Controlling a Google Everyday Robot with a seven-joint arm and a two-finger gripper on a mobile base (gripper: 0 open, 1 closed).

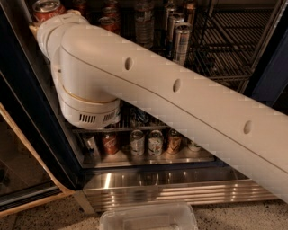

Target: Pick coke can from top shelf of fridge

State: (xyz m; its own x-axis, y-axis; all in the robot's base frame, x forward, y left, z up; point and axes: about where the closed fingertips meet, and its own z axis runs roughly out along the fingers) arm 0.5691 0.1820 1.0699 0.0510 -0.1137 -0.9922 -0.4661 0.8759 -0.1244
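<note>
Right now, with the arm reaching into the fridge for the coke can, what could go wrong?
The gripper is hidden behind the arm's wrist beside the coke can, so its grip cannot be checked.
The arm passes close to the tall silver cans; a swing could topple them.
The joint housing hangs just in front of the lower cans and might knock them.
</note>
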